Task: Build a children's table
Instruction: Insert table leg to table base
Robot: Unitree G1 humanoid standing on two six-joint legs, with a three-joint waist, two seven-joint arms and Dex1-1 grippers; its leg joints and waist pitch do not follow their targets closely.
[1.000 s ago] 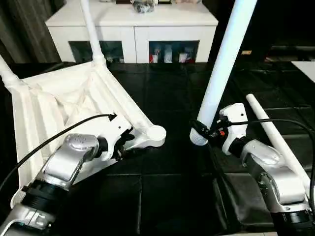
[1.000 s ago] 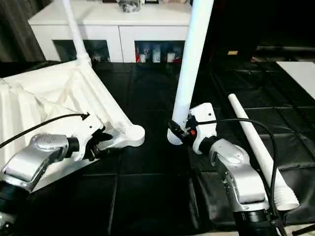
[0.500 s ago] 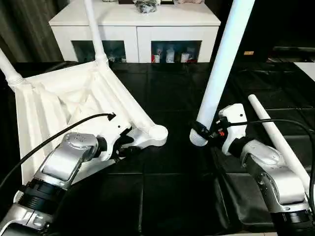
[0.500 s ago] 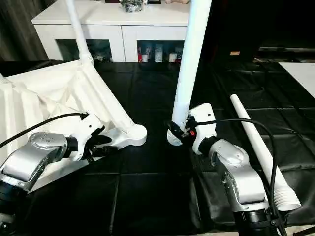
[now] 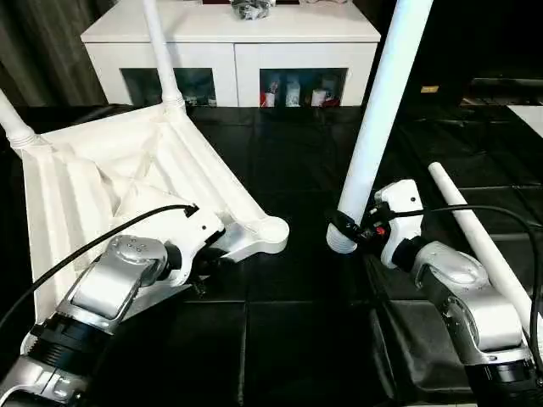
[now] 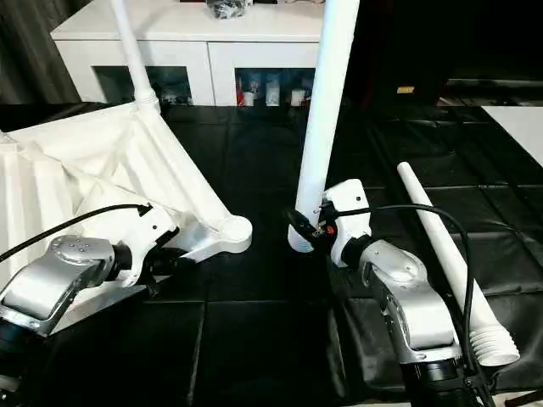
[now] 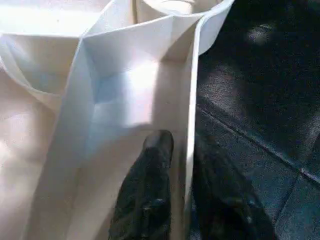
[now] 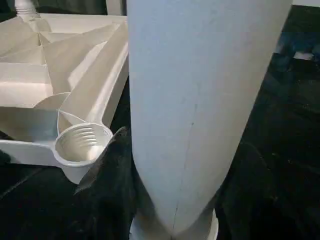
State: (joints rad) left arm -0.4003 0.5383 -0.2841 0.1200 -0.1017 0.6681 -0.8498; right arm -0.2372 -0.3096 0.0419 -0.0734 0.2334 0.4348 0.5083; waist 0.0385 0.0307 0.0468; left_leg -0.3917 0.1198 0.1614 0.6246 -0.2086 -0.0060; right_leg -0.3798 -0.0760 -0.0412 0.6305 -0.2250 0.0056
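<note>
One tabletop [image 5: 110, 182], four legs [image 5: 377, 127], two pincers [image 5: 346, 227], one cabinet [image 5: 233, 51].

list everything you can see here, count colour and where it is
table top: one, white, upside down on the left, ribbed underside up
empty corner socket: one, white, at the table top's near-right corner
fitted legs: two, white, standing in the far corners
held leg: one, white, upright at centre right
loose leg: one, white, lying on the right
work table: one, black cover, under everything
cabinet: one, white, glass doors, at the back
left claw: black fingers astride the table top's rim wall
right claw: black fingers shut on the held leg's lower end
</note>
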